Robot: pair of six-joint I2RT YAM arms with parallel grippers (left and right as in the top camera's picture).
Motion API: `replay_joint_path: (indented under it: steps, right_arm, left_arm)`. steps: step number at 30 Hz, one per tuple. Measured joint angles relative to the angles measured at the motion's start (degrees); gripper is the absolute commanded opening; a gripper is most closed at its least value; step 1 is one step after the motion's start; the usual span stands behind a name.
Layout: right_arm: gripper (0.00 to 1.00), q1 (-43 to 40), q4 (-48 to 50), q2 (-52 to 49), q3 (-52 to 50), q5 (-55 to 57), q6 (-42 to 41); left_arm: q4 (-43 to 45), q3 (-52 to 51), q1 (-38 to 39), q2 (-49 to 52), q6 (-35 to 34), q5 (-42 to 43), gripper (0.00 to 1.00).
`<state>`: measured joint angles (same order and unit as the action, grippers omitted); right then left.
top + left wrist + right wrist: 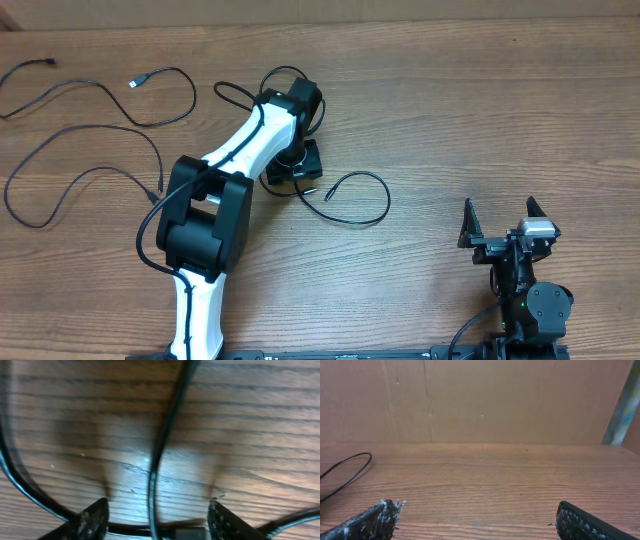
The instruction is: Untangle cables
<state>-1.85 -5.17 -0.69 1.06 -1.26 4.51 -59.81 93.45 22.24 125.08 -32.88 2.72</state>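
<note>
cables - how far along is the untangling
Partly done: the silvery-plug cable lies spread out at far left. In hand: the left gripper straddles one cable, jaws not yet shut. Left: the loops beside that gripper need laying out. The right gripper sits idle, open.

A wood-grain table (450,100) fills the overhead view. Behind it stands a plain brown wall (520,400), a greenish strip (622,407) at the frame's right edge.

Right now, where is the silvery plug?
In the overhead view, the silvery plug lies at the far left of the table, between a black plug and the left arm.
</note>
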Motion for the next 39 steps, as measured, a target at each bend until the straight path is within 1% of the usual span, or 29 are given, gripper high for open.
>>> replay_joint_path:
  steps: [2, 8, 9, 11, 12, 19, 24, 25, 26, 30, 34, 39]
  right_arm:
    - [1.0, 0.0, 0.0, 0.0, 0.0, 0.0, -0.02]
    - [1.0, 0.0, 0.0, 0.0, 0.0, 0.0, 0.0]
    - [1.0, 0.02, 0.02, 0.0, 0.0, 0.0, -0.02]
    - [1.0, 0.0, 0.02, 0.0, 0.0, 0.0, 0.0]
    - [1.0, 0.02, 0.04, 0.0, 0.0, 0.0, -0.04]
    - [1.0, 0.0, 0.0, 0.0, 0.0, 0.0, 0.0]
    - [1.0, 0.0, 0.02, 0.0, 0.0, -0.02, -0.02]
    - [1.0, 0.0, 0.0, 0.0, 0.0, 0.0, 0.0]
    - [1.0, 0.0, 0.0, 0.0, 0.0, 0.0, 0.02]
    - [1.0, 0.0, -0.02, 0.0, 0.0, 0.0, 0.0]
    - [1.0, 0.02, 0.02, 0.0, 0.0, 0.02, -0.02]
    - [1.0, 0.0, 0.02, 0.0, 0.0, 0.0, 0.0]
  left_arm:
    - [0.0, 0.0, -0.26, 0.0, -0.02, -0.24, 0.49]
    - [0.04, -0.09, -0.07, 0.0, -0.24, -0.35, 0.5]
    - [0.02, -0.13, 0.2, 0.0, -0.26, -0.39, 0.49]
    - [0.02, -0.17, 0.61, 0.0, -0.42, -0.37, 0.4]
    - [0.02, -0.2, 0.7, 0.0, -0.79, -0.37, 0.4]
    - [1.33, -1.64, 0.94, -0.02, -1.38, -0.57, 0.41]
    - [2.67, -3.63, 0.94, -1.07, -1.55, -1.38, 0.28]
    - [2.78, -4.0, 0.94, -1.29, -1.66, -1.51, 0.15]
    - [2.8, -4.24, 0.94, -1.44, -1.66, -1.68, 0.04]
    - [2.62, -4.39, 0.9, -1.55, -1.7, -1.4, 0.04]
    - [1.75, -4.15, 0.9, -1.55, -1.03, 1.55, 0.04]
    - [-4.48, -1.11, 0.94, -0.92, 0.22, 5.07, 0.04]
